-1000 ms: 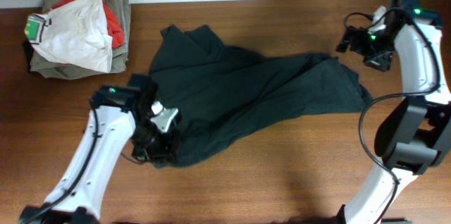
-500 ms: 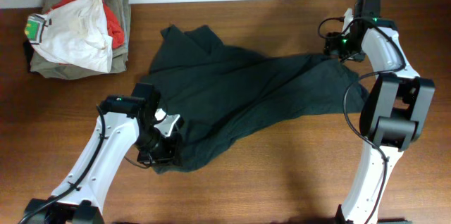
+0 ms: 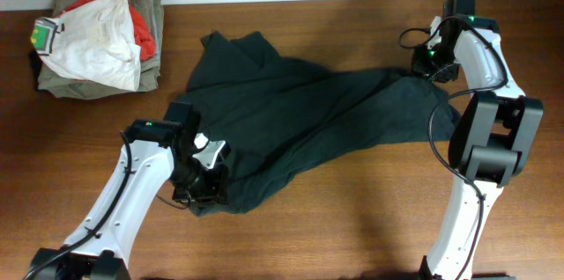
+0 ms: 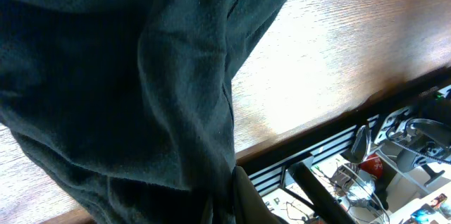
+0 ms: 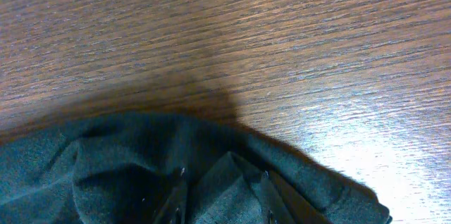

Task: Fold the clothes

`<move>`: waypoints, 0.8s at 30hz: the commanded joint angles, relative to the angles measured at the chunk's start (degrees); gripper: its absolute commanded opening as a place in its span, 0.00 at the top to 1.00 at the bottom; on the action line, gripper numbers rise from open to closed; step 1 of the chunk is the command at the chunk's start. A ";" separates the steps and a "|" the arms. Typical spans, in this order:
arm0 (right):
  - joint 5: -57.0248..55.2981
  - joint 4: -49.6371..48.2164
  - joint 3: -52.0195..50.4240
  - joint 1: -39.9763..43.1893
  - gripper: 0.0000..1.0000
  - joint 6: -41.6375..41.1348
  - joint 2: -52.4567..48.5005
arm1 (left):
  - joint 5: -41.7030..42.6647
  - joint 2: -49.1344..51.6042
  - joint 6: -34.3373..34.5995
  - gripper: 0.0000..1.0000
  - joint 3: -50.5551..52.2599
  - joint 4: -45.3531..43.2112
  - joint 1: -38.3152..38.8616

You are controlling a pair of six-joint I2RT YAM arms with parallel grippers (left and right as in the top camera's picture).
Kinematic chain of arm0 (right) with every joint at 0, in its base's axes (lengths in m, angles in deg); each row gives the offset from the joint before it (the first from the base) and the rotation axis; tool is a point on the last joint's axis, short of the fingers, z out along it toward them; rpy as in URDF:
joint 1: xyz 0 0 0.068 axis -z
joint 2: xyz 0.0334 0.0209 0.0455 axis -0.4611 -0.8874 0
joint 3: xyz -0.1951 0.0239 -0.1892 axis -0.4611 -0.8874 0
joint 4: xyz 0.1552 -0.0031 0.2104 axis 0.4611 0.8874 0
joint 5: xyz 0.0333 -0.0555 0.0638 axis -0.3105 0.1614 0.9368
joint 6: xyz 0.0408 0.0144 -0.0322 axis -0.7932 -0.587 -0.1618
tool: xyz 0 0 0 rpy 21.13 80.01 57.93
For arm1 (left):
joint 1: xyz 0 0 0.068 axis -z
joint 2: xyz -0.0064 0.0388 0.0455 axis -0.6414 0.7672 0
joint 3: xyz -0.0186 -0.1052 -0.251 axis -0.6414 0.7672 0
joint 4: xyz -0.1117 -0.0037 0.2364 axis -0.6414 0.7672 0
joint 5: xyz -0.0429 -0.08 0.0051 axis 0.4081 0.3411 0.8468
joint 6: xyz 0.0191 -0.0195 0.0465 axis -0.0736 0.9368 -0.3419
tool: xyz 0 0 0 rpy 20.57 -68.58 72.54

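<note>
1. The black shirt (image 3: pixel 308 113) is lying crumpled across the middle of the wooden table (image 3: pixel 352 227), stretching from the back left toward the right end. No lettering is showing.
2. The right gripper (image 3: pixel 430 62) is now pressing down on the shirt's far right corner. A second ago it was hanging clear of the cloth near the table's right edge, so it has swung in and dropped.
3. Its fingertips (image 5: pixel 176 199) are standing partly apart, straddling a raised fold, and are not yet pinching anything.
4. The left gripper (image 3: pixel 208 160) is sitting on the shirt's lower-left edge. It looks closed on a bunch of fabric, and it has hardly shifted across the table.
5. With both ends being taken, stretching the shirt flat seems to be the step in hand. No fold is showing yet.
6. The pile of folded garments (image 3: pixel 97 38) is lying at the back left, well apart.
</note>
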 commanded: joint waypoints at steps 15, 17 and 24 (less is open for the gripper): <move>-4.76 22.99 32.72 2.40 0.96 -6.56 -0.13 | -6.84 -0.61 0.55 1.00 -16.50 -3.08 -0.20; -4.76 32.17 47.23 3.63 0.96 -6.69 -0.04 | -13.90 -0.61 0.55 1.00 -28.52 -0.26 -0.20; -1.51 40.76 65.16 7.78 0.96 -9.68 15.80 | -24.70 -0.61 5.79 0.99 -71.41 8.26 -4.81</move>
